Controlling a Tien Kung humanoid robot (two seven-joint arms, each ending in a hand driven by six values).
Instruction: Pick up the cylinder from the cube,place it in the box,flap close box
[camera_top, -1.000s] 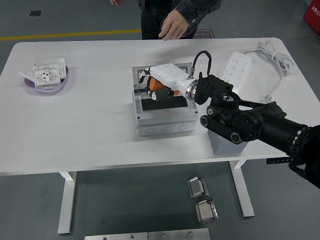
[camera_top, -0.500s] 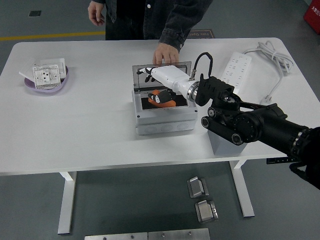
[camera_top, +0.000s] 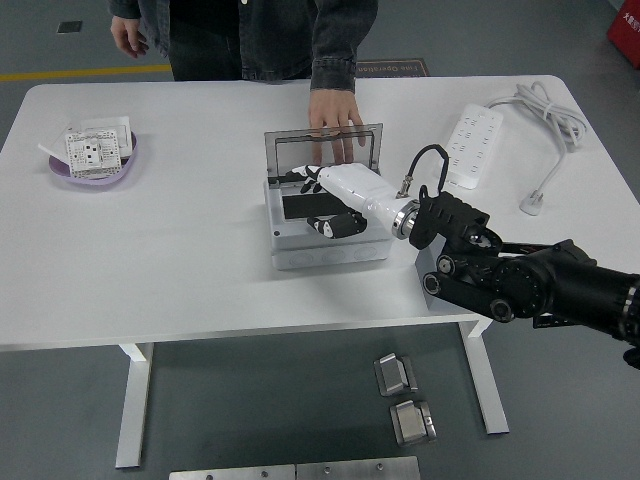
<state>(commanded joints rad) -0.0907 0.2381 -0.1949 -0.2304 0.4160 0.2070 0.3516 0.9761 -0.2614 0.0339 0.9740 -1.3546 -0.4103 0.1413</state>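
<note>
View from above a white table (camera_top: 180, 260). The right hand (camera_top: 335, 195), white-shelled with dark fingertips, reaches in from the right on a black arm (camera_top: 530, 285) and lies over the open top of a grey box (camera_top: 325, 235) at the middle of the table. Its fingers (camera_top: 335, 224) are loosely curled and grasp nothing visible. The box's dark interior shows to the left of the hand; the cylinder cannot be made out there, the hand covering much of the opening. The transparent lid (camera_top: 322, 148) stands upright along the box's far edge. A person's hand (camera_top: 335, 118) rests against the top of the lid from the far side. At far left sits a purple dish (camera_top: 92, 170) holding a white socket plate (camera_top: 90, 148). At far right lie a white power strip (camera_top: 474, 143) and its coiled cable (camera_top: 545, 120).
</note>
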